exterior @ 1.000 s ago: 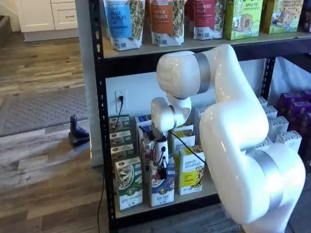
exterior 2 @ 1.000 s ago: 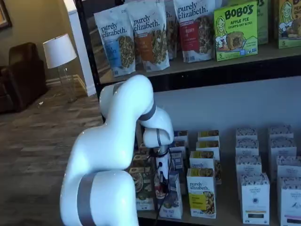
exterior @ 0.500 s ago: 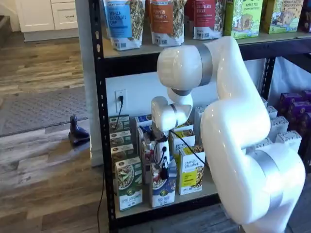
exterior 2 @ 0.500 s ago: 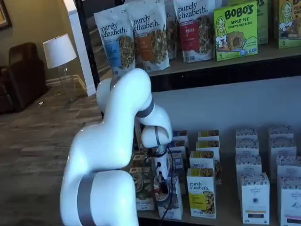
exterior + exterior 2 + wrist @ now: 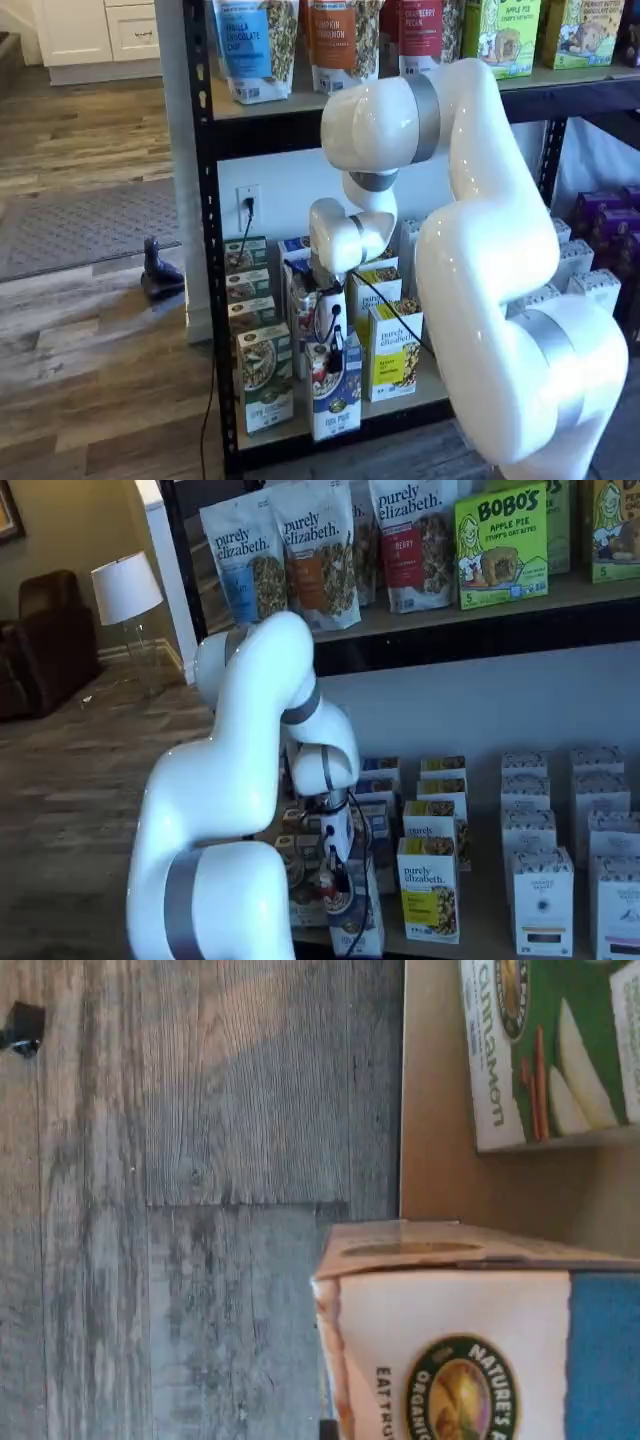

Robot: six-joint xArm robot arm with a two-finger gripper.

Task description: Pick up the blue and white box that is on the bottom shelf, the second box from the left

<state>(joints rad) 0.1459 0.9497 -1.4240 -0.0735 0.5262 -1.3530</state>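
The white arm [image 5: 480, 280] is standing between the cameras and the rack, reaching in low. At its end the gripper [image 5: 337, 352] is pointing straight down, toward six o'clock, over the front of the bottom shelf [image 5: 425, 392]. In both shelf views its black fingers are sitting on the top of the blue and white box [image 5: 337, 400], with a cable beside them. No gap shows between finger and carton, so I judge the jaws are clenching the box by its upper end.

The box [image 5: 362, 922] is sitting forward of its row and lower in the picture than its neighbours. In the wrist view its white panel [image 5: 450, 1360] is reaching out past the pale shelf board [image 5: 440, 1160], over the wooden floor [image 5: 200, 1160]. The box therefore seems to be coming off the shelf's front edge. Whether its base is touching the board, I cannot tell.

At the box's nine o'clock the green-and-white carton [image 5: 265, 385] is standing upright in place. At its three o'clock the yellow carton [image 5: 393, 350] is doing likewise. Behind, toward twelve o'clock, more cartons of each kind are lining up to the back wall. Above them the upper board [image 5: 300, 100] is carrying pouches.

As I read it, reaching and grasping are done and the withdrawal is under way. What remains is bringing the box fully clear of the rack.
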